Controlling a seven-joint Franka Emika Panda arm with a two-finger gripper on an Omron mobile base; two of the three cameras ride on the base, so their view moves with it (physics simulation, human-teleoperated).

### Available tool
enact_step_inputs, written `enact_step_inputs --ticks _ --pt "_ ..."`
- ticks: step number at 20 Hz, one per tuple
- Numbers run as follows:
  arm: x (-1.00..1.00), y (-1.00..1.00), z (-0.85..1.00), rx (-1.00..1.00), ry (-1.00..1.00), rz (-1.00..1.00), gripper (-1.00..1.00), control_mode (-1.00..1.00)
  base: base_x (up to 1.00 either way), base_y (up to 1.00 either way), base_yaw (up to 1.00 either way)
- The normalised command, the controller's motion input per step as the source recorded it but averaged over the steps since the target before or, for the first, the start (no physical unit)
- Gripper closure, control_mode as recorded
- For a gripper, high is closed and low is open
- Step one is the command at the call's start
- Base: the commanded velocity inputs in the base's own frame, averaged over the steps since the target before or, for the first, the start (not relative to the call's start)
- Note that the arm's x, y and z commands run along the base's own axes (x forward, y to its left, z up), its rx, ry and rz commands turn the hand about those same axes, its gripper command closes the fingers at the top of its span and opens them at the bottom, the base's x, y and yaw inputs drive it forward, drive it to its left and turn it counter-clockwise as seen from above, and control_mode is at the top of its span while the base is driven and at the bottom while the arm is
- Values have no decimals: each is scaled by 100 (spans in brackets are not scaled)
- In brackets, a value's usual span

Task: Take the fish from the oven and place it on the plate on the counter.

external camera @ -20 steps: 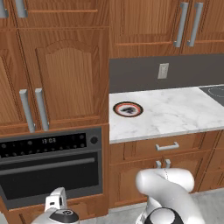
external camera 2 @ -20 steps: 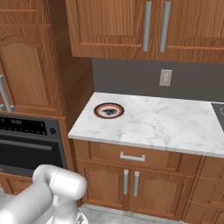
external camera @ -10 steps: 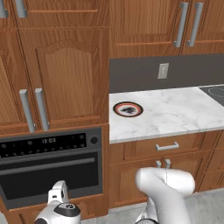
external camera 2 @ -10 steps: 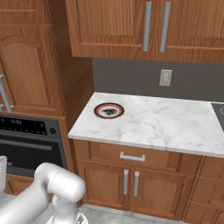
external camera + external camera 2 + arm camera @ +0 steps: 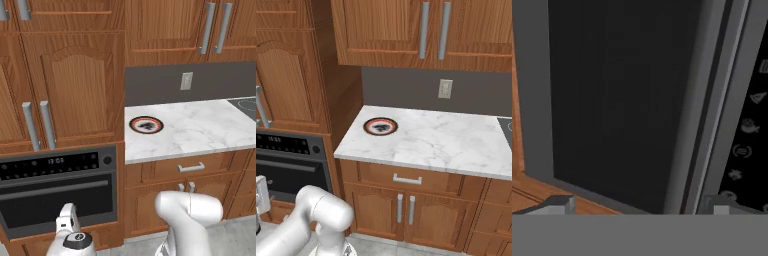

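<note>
The black oven [image 5: 55, 200] is built in under wooden cabinets, left of the counter [image 5: 200, 130], and its door is closed. The fish is hidden behind that door. My gripper [image 5: 67, 214] hangs low in front of the door's lower part, below the grey bar handle [image 5: 55, 189]. In the hand view my gripper [image 5: 641, 205] is open and holds nothing. It faces the dark door glass [image 5: 622, 100], with the handle [image 5: 712, 115] and display strip [image 5: 747, 125] to the right. The plate [image 5: 146, 124] sits on the counter's left end, also seen as the plate [image 5: 380, 126].
Wooden cabinet doors [image 5: 75, 85] stand above the oven. A drawer and two cabinet doors [image 5: 406, 210] are under the counter [image 5: 446, 142]. A black cooktop corner [image 5: 245, 106] lies at the far right, and a wall outlet [image 5: 445, 88] is on the grey backsplash.
The hand has risen a little closer to the oven door and now shows at the left edge of the right base view. The jaws stay open.
</note>
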Motion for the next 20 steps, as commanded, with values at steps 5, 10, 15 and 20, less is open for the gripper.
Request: enact_step_inputs --ticks 5,10,15,20 --pt "26 16 0 0 -9 2 -100 -100 0 0 0" --pt "51 17 0 0 -3 1 -100 -100 0 0 0" --pt "74 5 0 0 0 0 -100 -100 0 0 0" --pt "63 9 0 0 -2 0 -100 -100 0 0 0"
